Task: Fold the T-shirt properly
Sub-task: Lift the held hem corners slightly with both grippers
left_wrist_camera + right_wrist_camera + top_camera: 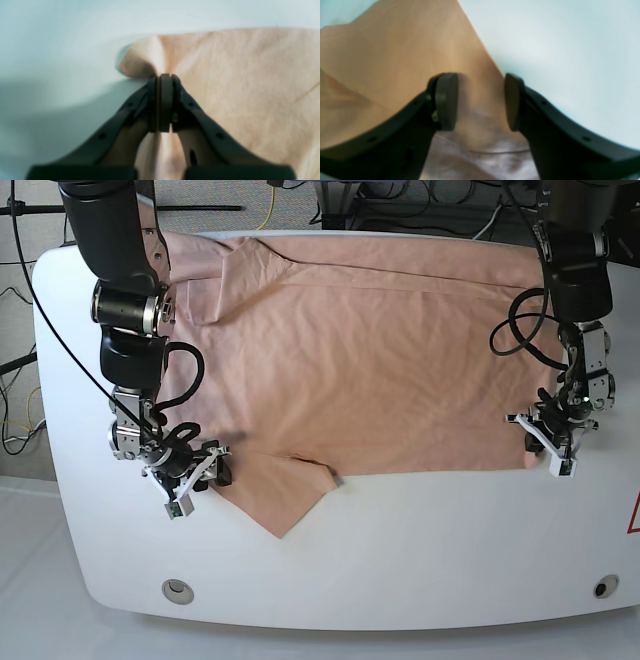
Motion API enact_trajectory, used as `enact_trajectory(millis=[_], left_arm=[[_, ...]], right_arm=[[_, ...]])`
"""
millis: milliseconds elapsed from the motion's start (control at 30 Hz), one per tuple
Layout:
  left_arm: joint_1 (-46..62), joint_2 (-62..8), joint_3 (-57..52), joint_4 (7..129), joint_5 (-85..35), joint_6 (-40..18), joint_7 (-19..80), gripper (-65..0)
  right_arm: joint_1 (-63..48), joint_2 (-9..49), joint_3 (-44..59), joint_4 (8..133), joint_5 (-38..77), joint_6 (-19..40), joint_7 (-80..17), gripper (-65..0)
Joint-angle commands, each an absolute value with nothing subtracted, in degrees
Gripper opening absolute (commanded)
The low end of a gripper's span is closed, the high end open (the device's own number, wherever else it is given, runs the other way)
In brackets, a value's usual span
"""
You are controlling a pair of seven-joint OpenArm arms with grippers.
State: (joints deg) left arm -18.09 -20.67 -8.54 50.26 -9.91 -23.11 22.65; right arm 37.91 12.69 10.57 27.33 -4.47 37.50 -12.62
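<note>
The salmon-pink T-shirt lies spread across the white table, with a sleeve corner pointing toward the front edge. At the shirt's right edge my left gripper is shut on the T-shirt. In the left wrist view the fabric bunches into a fold at the closed left gripper. My right gripper stands open at the shirt's front left edge. In the right wrist view its fingers are spread over the cloth, the right gripper holding nothing.
Round holes sit in the table's front corners. A red mark shows at the far right edge. Cables and stands run behind the table's back edge. Bare tabletop lies between the shirt's hem and the front edge.
</note>
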Motion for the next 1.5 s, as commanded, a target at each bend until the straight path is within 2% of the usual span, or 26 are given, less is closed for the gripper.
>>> enact_trajectory(millis=[0,400,667,933,1067,1133,1200,1467], left_arm=[[-19.37,-21.74,-8.76,51.33,-10.18,-22.97,21.61,-64.4],[-19.5,-21.81,-8.55,51.09,-9.88,-23.2,22.01,-65.0],[-18.85,-21.64,-8.64,51.04,-9.71,-23.05,22.0,-65.0],[-18.71,-21.8,-8.6,50.81,-9.67,-23.19,22.32,-65.0],[-18.8,-21.77,-8.57,50.78,-9.66,-23.19,22.34,-65.0],[-18.78,-21.73,-8.65,50.72,-9.78,-23.16,22.41,-65.0],[-18.65,-21.65,-8.57,50.8,-9.42,-23.25,22.51,-65.0],[-18.58,-21.62,-8.6,50.8,-9.47,-23.21,22.32,-65.0]], right_arm=[[39.4,12.63,10.72,29.59,-3.01,37.93,-11.53,-32.8],[39.84,10.89,10.57,31.61,-3.88,33.91,-13.41,-30.8],[40.56,10.59,10.86,29.28,-4.17,35.06,-14.5,-26.0],[39.75,9.65,10.56,26.95,-4.1,35.67,-14.43,-28.1],[39.34,9.58,10.67,26.16,-4.16,35.73,-14.64,-33.9],[38.9,9.62,10.72,26.34,-4.18,35.88,-14.81,-38.3],[38.21,9.65,10.75,27.98,-4.32,35.85,-15.5,-46.2],[37.4,9.53,10.72,29.0,-4.28,35.93,-15.84,-60.2]])
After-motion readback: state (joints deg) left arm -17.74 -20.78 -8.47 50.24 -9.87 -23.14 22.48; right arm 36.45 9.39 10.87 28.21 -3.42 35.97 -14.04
